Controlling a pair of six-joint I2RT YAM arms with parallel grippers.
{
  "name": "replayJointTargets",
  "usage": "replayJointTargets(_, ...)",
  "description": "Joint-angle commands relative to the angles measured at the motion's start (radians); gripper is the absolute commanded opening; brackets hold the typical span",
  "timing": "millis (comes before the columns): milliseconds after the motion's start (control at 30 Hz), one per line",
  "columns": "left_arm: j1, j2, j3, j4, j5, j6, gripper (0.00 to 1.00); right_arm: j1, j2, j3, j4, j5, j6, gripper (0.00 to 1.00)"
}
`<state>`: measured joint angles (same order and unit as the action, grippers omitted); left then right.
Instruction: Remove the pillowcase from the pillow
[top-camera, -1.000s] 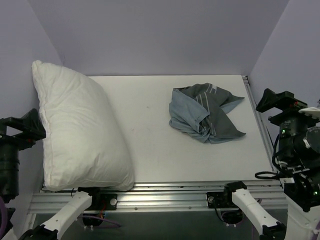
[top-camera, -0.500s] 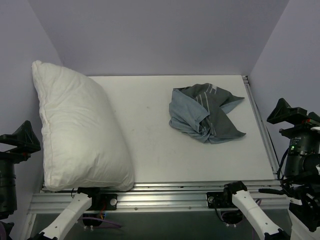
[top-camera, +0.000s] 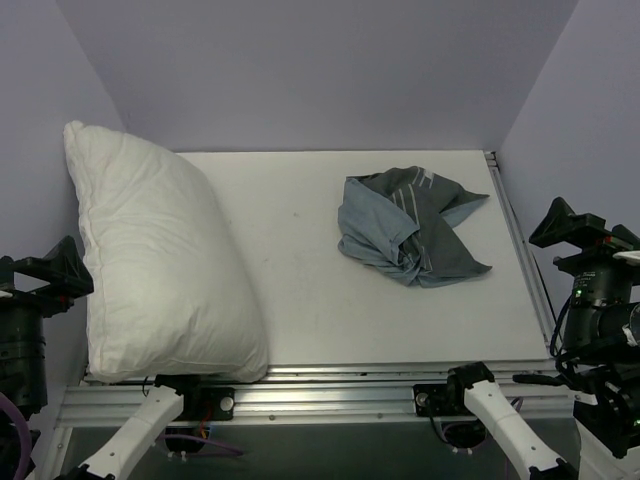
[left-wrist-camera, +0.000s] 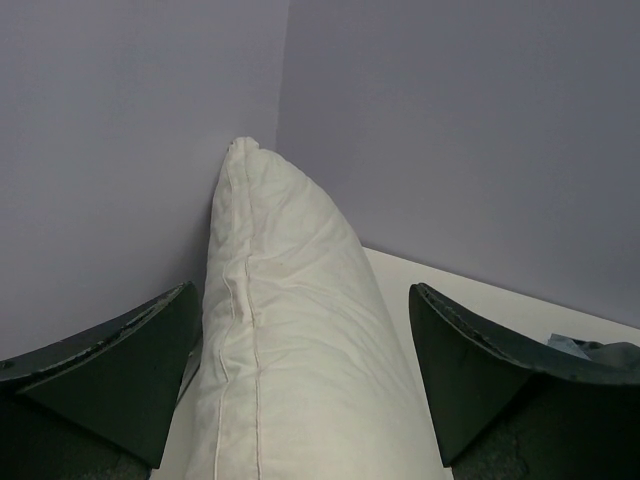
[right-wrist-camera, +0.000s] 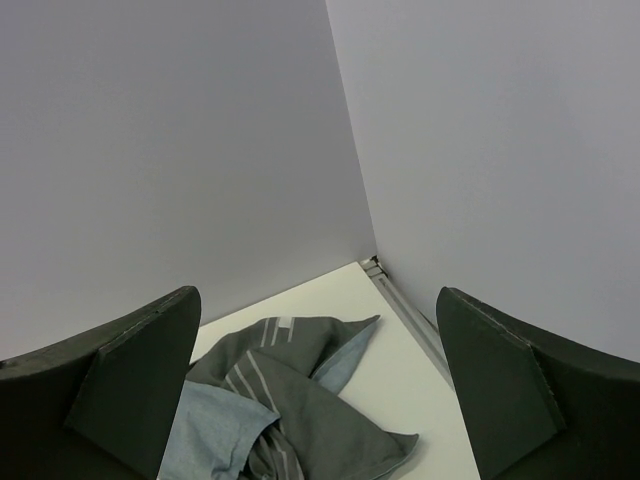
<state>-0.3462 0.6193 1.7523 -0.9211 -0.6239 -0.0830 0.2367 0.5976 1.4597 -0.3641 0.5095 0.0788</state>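
Observation:
The pillow (top-camera: 160, 270) lies bare along the table's left side, against the left wall; in the left wrist view (left-wrist-camera: 290, 350) its seamed edge shows. The pillowcase (top-camera: 405, 230) lies crumpled by itself at the back right, dark striped side and blue-grey inner side both showing. It also shows in the right wrist view (right-wrist-camera: 290, 400). My left gripper (top-camera: 50, 272) is open and empty, off the table's left near corner and apart from the pillow (left-wrist-camera: 302, 290). My right gripper (top-camera: 580, 225) is open and empty beyond the table's right edge (right-wrist-camera: 318, 292).
The white table (top-camera: 300, 290) is closed in by lilac walls at the left, back and right. A metal rail (top-camera: 520, 240) runs along the right edge and another along the near edge (top-camera: 330, 385).
Both arms have drawn back toward the near side. The right gripper moved right and down, away from the table. The pillow and the pillowcase have not moved.

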Motion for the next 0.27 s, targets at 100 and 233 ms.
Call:
replayJointTargets(100,-0.005,0.017,-0.022,0.047,0.004,0.011,0.94,0.006,0.001,-0.018,0.062,0.015,-0.008,1.0)
replayJointTargets(233,-0.005,0.017,-0.046,0.056,0.012,0.006,0.94,0.006,-0.001,-0.027,0.07,0.017,-0.01,1.0)
